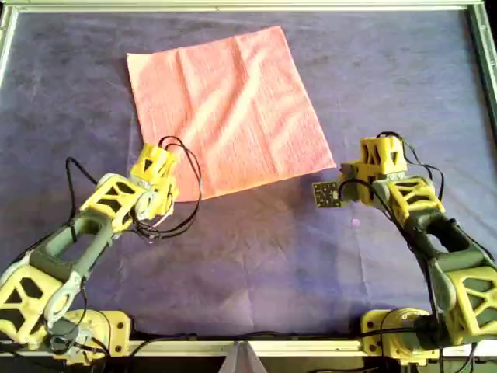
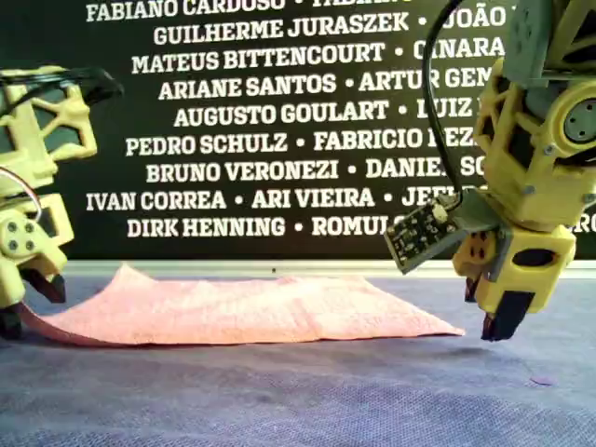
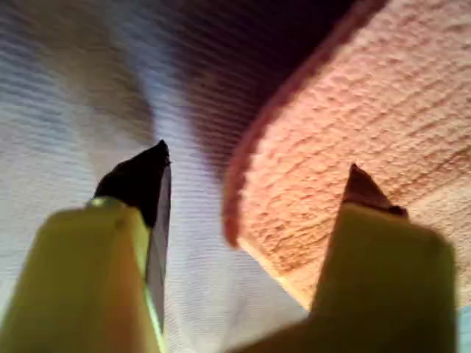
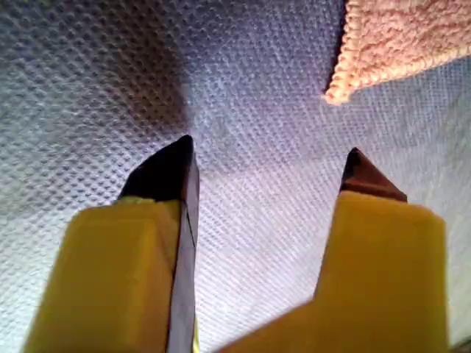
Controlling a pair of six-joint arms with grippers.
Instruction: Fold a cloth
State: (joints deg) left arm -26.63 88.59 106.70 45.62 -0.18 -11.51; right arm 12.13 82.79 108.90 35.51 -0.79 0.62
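The salmon-pink cloth [image 1: 229,109] lies spread flat and turned slightly on the far half of the table in the overhead view. My left gripper [image 1: 158,159] is at its near-left corner there. In the left wrist view the left gripper [image 3: 257,162] is open, with the cloth's [image 3: 353,110] curled-up corner edge between the jaws. My right gripper [image 1: 380,151] hangs open just off the cloth's right corner in the overhead view. Only bare covering lies between the right gripper's [image 4: 268,149] jaws, the cloth corner [image 4: 390,37] a little ahead of them. From the side, the cloth [image 2: 242,312] rises slightly at the left gripper [image 2: 28,303]; the right gripper [image 2: 484,312] hovers low.
A dark purple-grey covering [image 1: 256,256] spans the table inside a metal frame [image 1: 248,6]. A small circuit board [image 1: 327,194] juts from the right wrist. A black banner of white names [image 2: 251,112] stands behind the table.
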